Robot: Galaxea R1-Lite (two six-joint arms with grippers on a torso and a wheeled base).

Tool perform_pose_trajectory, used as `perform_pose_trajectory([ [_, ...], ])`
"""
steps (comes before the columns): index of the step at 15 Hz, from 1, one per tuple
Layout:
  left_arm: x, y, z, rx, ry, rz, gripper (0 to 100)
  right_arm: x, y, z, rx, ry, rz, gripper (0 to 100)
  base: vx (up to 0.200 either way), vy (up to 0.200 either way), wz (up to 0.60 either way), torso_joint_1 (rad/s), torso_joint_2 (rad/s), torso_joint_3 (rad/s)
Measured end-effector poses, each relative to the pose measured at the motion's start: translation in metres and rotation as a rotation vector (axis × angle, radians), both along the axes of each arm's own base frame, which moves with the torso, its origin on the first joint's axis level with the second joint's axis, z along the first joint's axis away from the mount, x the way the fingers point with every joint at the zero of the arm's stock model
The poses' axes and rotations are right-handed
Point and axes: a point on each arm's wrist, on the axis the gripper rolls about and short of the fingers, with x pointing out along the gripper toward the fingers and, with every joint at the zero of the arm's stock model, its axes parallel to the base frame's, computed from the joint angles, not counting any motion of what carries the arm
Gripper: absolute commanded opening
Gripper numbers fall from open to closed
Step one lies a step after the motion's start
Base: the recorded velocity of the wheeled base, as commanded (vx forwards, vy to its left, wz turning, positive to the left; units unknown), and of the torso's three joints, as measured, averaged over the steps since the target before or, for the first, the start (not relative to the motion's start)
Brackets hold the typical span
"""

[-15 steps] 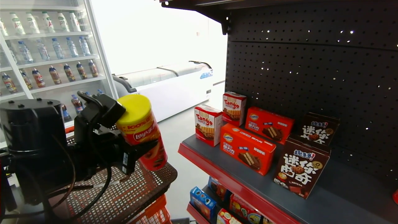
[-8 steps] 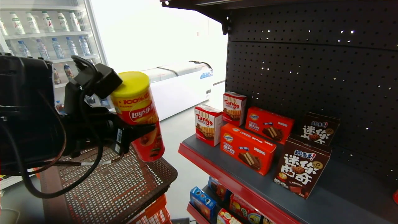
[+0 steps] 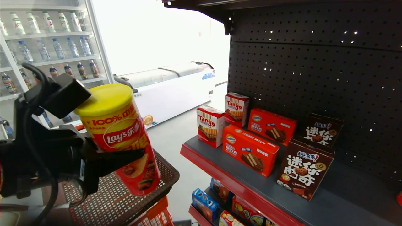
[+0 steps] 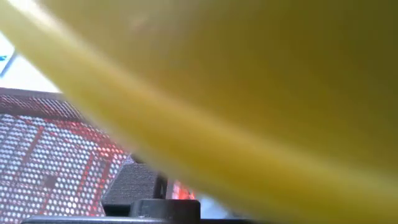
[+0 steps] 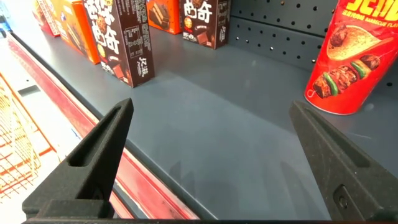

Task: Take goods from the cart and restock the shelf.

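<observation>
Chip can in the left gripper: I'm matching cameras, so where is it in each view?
Head view: chip can, left, in the left gripper.
Left wrist view: its yellow lid, close up.
Right wrist view: another can, standing on the shelf.
Shared landmark: cart mesh, head and left wrist views.

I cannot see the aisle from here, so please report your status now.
Left pincer shut on chip can, above cart. Right pincer open over bare shelf deck, beside second can. Boxes occupy shelf end nearest cart.
</observation>
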Motion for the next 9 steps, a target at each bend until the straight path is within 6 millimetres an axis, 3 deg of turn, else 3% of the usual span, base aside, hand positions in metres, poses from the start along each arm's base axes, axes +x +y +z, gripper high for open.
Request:
perform_pose_trajectory([
  [2, -0.008, 0.002, 0.003, -0.009, -0.016, -0.009, 0, 0.000, 0.000, 0.000, 0.000, 0.000, 0.000, 100, 0.000, 0.000, 0.00, 0.000, 0.00, 0.000],
  [9, -0.030, 0.008, -0.017, 0.009, 0.018, -0.047, 0, 0.000, 0.000, 0.000, 0.000, 0.000, 0.000, 100, 0.000, 0.000, 0.00, 0.000, 0.00, 0.000],
])
